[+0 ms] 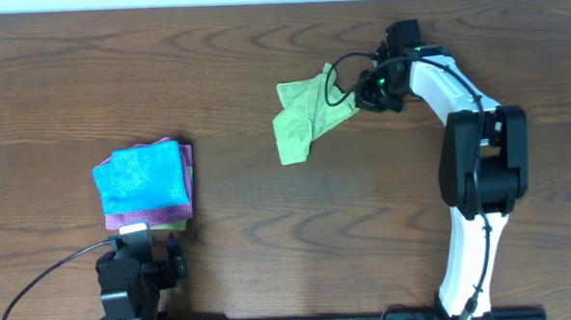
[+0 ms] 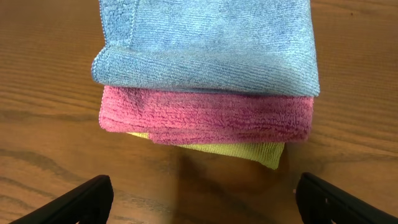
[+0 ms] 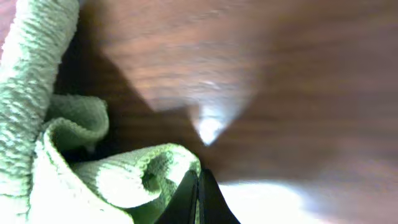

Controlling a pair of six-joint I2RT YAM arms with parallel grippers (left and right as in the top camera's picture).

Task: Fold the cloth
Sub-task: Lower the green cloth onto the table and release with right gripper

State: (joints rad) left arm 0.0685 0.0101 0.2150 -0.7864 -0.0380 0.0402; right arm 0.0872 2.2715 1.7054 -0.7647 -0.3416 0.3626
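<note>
Dark wood table point(image 1: 269, 228) fills every view, bare except for cloths and our two arms. The task's thing, the green cloth point(image 1: 303, 116), lies crumpled at the upper middle of the table, bunched and twisted rather than flat. Its right corner is drawn toward the right gripper point(image 1: 365, 91).

In the right wrist view the dark fingertips point(image 3: 189, 202) meet in a point with no gap. A rolled fold of the green cloth presses against them, so we judge the jaws pinched on the cloth's edge, though the exact bite is hidden.

Well apart, at the lower left, a stack point(image 1: 144, 184) of folded cloths sits square. It has a blue cloth point(image 2: 205, 43) on top, a pink cloth point(image 2: 205, 118) under it and a yellow cloth point(image 2: 249, 151) peeking out at the bottom. The left gripper point(image 2: 202, 193) hangs just short of that stack with its fingers spread wide, holding nothing.

We read this as the opening step: one corner is taken and no fold is made yet. The next move calls for spreading the green cloth flat. We would pull the held corner outward, away from the bunch, and probably bring our left arm across to pin or take an opposite corner. The fabric looks soft and limp, so a slow drag low over the wood should help it lie out instead of rolling over itself.
</note>
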